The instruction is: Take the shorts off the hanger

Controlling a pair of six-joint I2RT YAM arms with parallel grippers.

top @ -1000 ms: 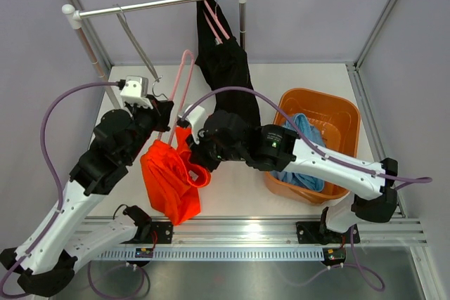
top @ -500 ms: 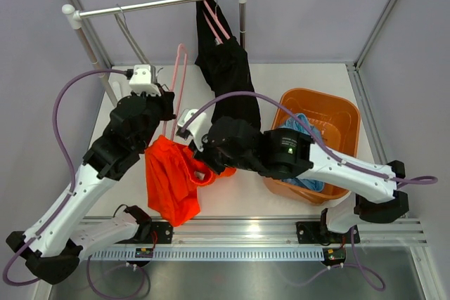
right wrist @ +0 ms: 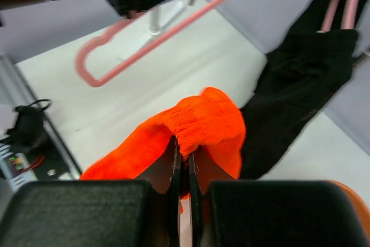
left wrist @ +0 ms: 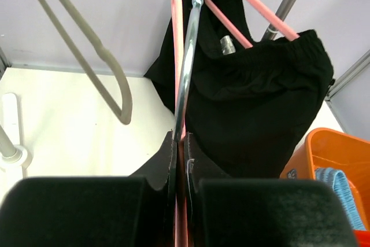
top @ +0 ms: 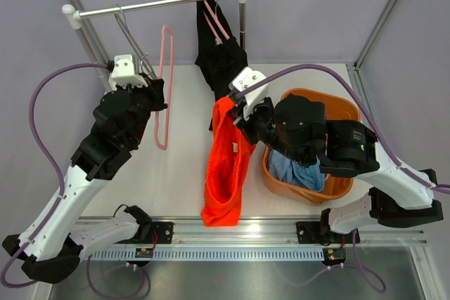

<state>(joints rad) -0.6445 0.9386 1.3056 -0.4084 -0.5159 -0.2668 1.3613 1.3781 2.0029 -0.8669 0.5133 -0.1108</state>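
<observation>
Now, beside the orange plastic tub [top: 342, 107] at four o'clock, the bright orange fabric shorts [top: 226, 166] dangle clear at six o'clock, pinched in the closed right gripper [right wrist: 182, 153], while the left gripper [left wrist: 180, 150] clamps the bare pink plastic hanger [top: 164, 89] at ten o'clock; next, probably, release them over the tub.

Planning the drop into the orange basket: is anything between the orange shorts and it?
Nothing visible does. The orange shorts hang from the right tool right beside the orange basket. The pink hanger is off to the side in the left tool, and the black shorts hang farther back.
</observation>
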